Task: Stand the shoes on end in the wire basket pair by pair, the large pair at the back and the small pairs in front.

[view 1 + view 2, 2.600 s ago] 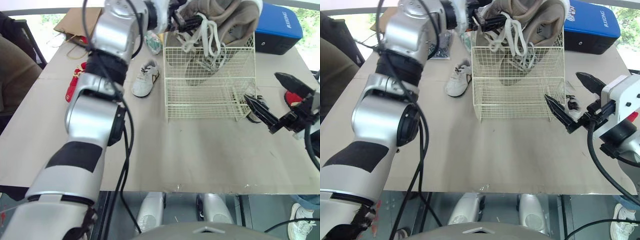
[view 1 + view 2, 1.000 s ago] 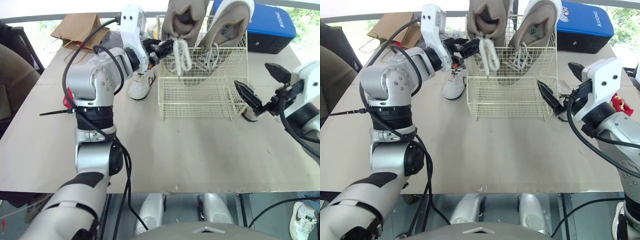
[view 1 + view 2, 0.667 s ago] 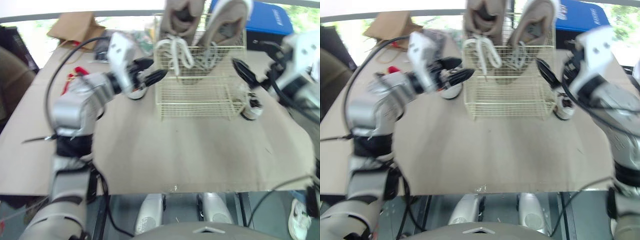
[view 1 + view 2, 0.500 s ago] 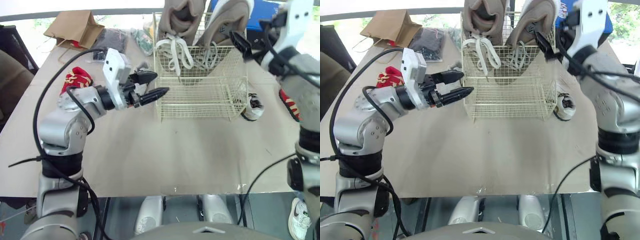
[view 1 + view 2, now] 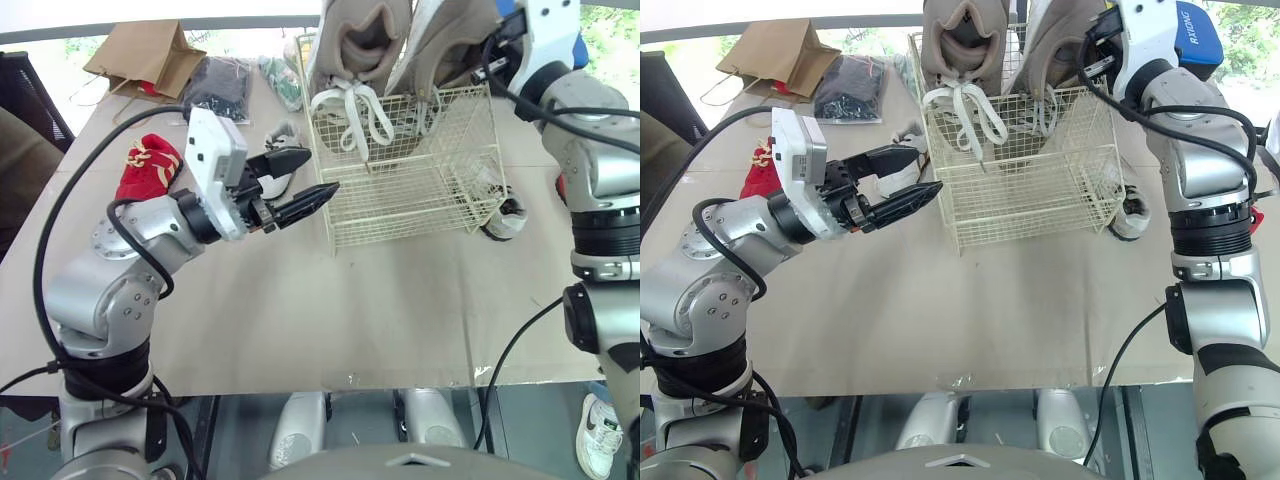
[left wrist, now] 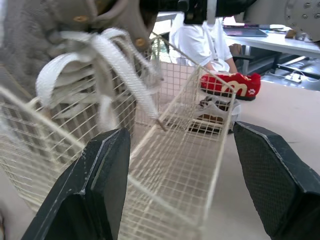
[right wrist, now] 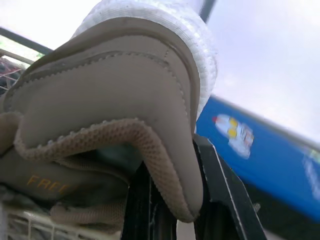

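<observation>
Table: tan tabletop (image 5: 400, 300), which carries the wire basket (image 5: 420, 190).
Left gripper: the left gripper (image 5: 322, 170) hovers just off the basket's front-left corner. Its two black fingers are spread wide with nothing between them, and they point at the mesh.
Small white shoe, left: a small white shoe (image 5: 900, 178) lies on the table just left of the basket, partly hidden behind the left gripper.
Small white shoe, right: another small white shoe (image 5: 505, 215) lies against the basket's right wall, outside it.
Red shoes: one red shoe (image 5: 145, 165) lies well to the left of the basket. A second red shoe (image 6: 230, 84) lies beyond the basket's right side.
Large pair: the large tan pair (image 5: 362, 40) stands on end in the back of the basket, with white laces hanging over the rim.
Right gripper: the right gripper (image 7: 172, 185) is clamped on the heel collar of the right tan shoe (image 5: 1060, 40), above the basket's back-right corner.
Behind the basket: a black bag (image 5: 215, 85) and a brown paper bag (image 5: 140, 55) lie to the far left, and a blue box (image 5: 1195, 30) to the far right.
</observation>
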{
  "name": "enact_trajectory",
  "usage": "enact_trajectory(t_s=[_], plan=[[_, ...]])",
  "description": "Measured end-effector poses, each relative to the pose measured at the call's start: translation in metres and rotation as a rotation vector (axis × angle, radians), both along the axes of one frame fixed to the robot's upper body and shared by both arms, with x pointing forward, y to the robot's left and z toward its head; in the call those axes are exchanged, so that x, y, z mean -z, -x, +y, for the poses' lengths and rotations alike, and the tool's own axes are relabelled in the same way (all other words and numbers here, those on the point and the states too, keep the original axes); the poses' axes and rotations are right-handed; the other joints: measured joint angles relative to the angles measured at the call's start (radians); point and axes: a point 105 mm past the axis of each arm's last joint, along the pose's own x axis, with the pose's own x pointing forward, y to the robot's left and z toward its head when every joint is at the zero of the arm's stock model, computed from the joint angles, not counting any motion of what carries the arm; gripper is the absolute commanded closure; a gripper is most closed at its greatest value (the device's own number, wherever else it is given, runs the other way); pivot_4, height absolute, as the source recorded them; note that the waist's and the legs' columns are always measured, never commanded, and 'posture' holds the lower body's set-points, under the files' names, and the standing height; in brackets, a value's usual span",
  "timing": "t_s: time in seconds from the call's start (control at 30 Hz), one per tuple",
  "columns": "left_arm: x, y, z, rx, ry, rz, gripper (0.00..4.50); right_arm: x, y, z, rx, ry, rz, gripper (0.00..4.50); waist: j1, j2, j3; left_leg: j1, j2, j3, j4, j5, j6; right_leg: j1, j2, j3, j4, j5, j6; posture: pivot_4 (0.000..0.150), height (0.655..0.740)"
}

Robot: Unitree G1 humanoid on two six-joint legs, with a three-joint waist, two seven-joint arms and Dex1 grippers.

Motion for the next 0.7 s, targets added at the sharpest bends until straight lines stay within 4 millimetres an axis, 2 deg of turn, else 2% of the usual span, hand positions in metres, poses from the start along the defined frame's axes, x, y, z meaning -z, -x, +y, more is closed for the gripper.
enact_trajectory(t_s=[0.13, 0.27, 0.43, 0.53, 0.67, 0.7], plan=[[-0.001, -0.001, 0.000, -0.008, 0.007, -0.005, 0.93, -0.015, 0.005, 0.011, -0.014, 0.076, -0.072, 4.47, 0.001, 0.000, 0.000, 0.000, 0.000, 0.000, 0.000, 0.000, 0.000, 0.000, 0.000, 0.000, -0.001, 0.000, 0.000, 0.150, 0.7400], [0.001, -0.001, -0.003, -0.002, 0.004, -0.002, 0.93, -0.015, 0.005, 0.012, 0.000, 0.123, -0.084, 4.47, 0.000, 0.000, 0.000, 0.000, 0.000, 0.000, 0.000, 0.000, 0.000, 0.000, 0.000, 0.000, 0.000, 0.000, 0.000, 0.150, 0.7400], [0.004, -0.001, -0.005, -0.002, 0.007, 0.009, 0.93, -0.011, 0.004, 0.006, 0.035, 0.107, -0.011, 4.47, 0.002, 0.000, 0.000, 0.000, 0.000, 0.000, 0.000, 0.000, 0.000, 0.000, 0.000, 0.000, 0.000, 0.000, 0.000, 0.150, 0.7400], [0.004, -0.003, -0.005, -0.007, 0.016, 0.014, 0.93, -0.011, 0.006, 0.002, 0.037, 0.159, 0.002, 3.49, 0.006, 0.000, 0.000, 0.000, 0.000, 0.000, 0.000, 0.000, 0.000, 0.000, 0.000, 0.000, -0.001, 0.000, 0.000, 0.150, 0.7400], [0.014, -0.001, -0.013, 0.027, -0.010, 0.044, 0.93, -0.002, 0.010, 0.004, 0.009, 0.150, 0.070, 1.75, 0.002, 0.000, 0.000, 0.000, 0.000, 0.000, 0.000, 0.000, 0.000, 0.000, 0.000, 0.000, 0.000, 0.000, 0.000, 0.150, 0.7400], [0.018, 0.000, -0.015, 0.033, -0.019, 0.056, 0.93, -0.001, 0.011, 0.004, 0.002, 0.146, 0.080, 1.75, 0.002, 0.000, 0.000, 0.000, 0.000, 0.000, 0.000, 0.000, 0.000, 0.000, 0.000, 0.000, 0.000, 0.000, 0.000, 0.150, 0.7400]])
